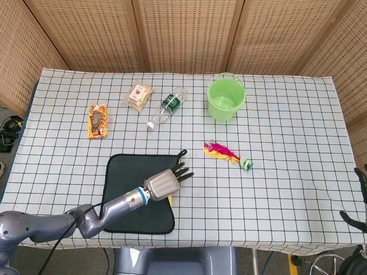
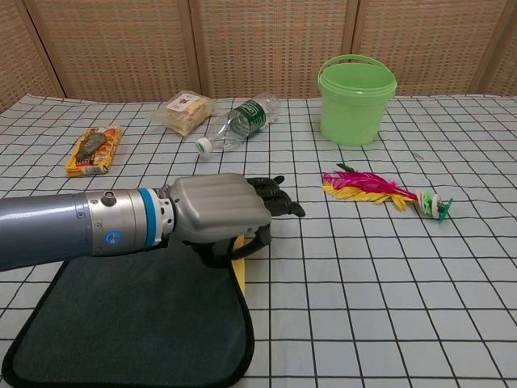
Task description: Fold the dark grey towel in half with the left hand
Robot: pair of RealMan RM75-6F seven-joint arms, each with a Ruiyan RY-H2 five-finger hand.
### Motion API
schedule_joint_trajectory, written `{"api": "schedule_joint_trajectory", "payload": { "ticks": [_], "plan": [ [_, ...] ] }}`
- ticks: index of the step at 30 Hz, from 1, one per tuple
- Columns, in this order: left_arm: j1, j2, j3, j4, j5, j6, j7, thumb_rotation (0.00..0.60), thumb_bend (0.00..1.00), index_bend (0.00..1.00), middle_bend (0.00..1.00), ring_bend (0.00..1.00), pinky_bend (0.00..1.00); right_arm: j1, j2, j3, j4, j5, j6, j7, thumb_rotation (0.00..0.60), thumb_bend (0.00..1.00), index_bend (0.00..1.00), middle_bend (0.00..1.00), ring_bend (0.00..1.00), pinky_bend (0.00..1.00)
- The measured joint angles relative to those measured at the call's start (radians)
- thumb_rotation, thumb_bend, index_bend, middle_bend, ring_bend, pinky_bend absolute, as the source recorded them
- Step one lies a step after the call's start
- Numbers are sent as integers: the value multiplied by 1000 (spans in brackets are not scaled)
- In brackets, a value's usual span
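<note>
The dark grey towel [image 1: 129, 177] lies flat at the table's front left, also low in the chest view as the towel [image 2: 137, 315]. My left hand [image 1: 163, 183] reaches over it from the left and grips its right edge, thumb under the cloth. In the chest view the left hand [image 2: 218, 214] holds that edge raised, and a yellow underside [image 2: 239, 273] shows beneath it. Dark fingers of my right hand [image 1: 360, 216] poke in at the head view's right border; how they are set is unclear.
A green bucket [image 1: 226, 98] stands at the back right of centre. A plastic bottle [image 1: 167, 106], a bread packet [image 1: 139, 94] and an orange snack packet [image 1: 98, 120] lie at the back left. A pink and yellow feather toy [image 1: 226, 153] lies right of the towel.
</note>
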Motion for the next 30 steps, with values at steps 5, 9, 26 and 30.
{"api": "schedule_joint_trajectory", "payload": {
  "ticks": [5,9,26,30],
  "plan": [
    [33,63,23,-42,12,54,-27,600,444,697,0,0,0,-2,1,-3,-4,-8,6,-1,600,0,0,0,0,0],
    [75,143,64,-81,52,128,-63,600,444,699,0,0,0,-3,2,-4,-7,-11,6,-3,600,0,0,0,0,0],
    [234,269,203,-29,143,291,-213,600,444,703,0,0,0,3,-5,-11,-16,-22,-2,-30,600,0,0,0,0,0],
    [257,271,215,18,150,302,-251,600,445,703,0,0,0,5,-8,-12,-17,-20,-6,-38,600,0,0,0,0,0]
  ]
}}
